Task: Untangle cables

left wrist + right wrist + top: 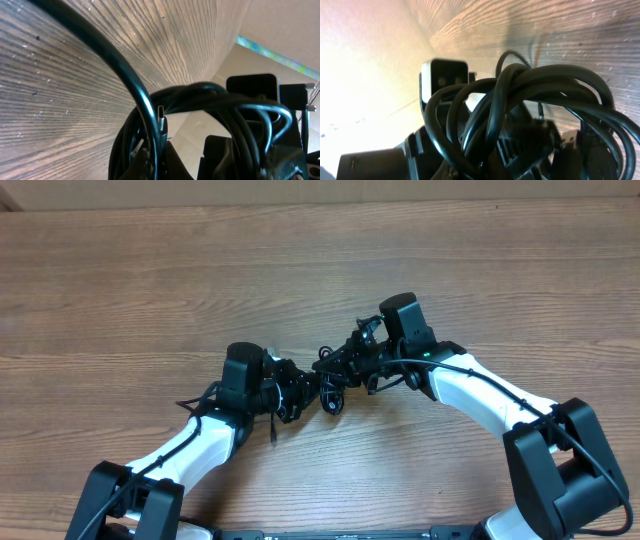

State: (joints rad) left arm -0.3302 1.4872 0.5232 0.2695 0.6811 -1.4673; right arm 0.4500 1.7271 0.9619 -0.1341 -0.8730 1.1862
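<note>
Two arms reach inward over the table (150,280), meeting at one tangle of cables (328,392); separate cords can't be counted. The left gripper (297,388) and right gripper (347,366) both clench the tangle.

We see two arms built alike: the left arm (190,445) and right arm (480,395) wear smooth, curved white shells between boxy matte-black joint housings (560,470). A thick black wire (455,361) runs along each. The left gripper (305,388) and right gripper (340,367) are black, and we spot a small green light (428,352) at the right wrist.
</note>
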